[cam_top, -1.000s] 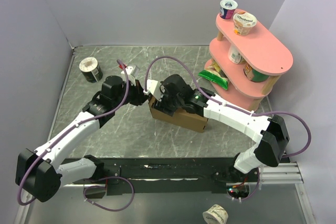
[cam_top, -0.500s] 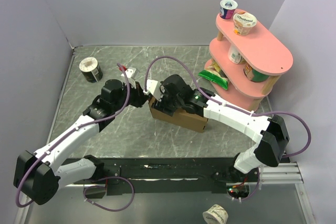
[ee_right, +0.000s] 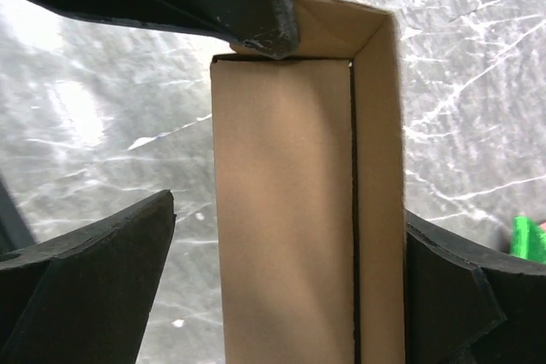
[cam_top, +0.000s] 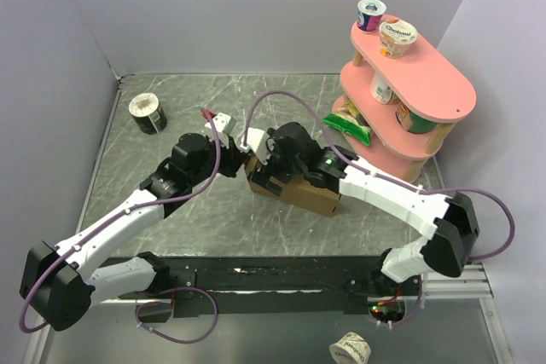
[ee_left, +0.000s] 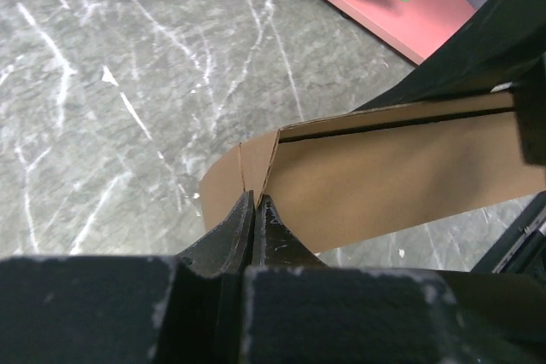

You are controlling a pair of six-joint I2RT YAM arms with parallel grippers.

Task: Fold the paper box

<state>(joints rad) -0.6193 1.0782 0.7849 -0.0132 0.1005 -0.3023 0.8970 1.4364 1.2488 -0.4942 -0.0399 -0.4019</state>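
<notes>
BOX: paper box (cam_top: 307, 196) mid-tabletop (cam_top: 162, 138), partly folded | LEFT pincer (ee_left: 258, 202): shut, tips against end-flap corner, pinching its edge | RIGHT pincer (ee_right: 290, 215): wide open, straddling long walls, no grip | HANDLING: likely light, stiff, springy at creases; pinch wall edges.

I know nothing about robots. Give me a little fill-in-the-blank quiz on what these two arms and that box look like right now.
1. The paper box is made of brown ______.
2. The right claw is ______, straddling the box.
3. The left claw is ______, its tip against the box's end.
4. The shelf standing beside the box is coloured ______.

Missing words: cardboard; open; shut; pink.
</notes>
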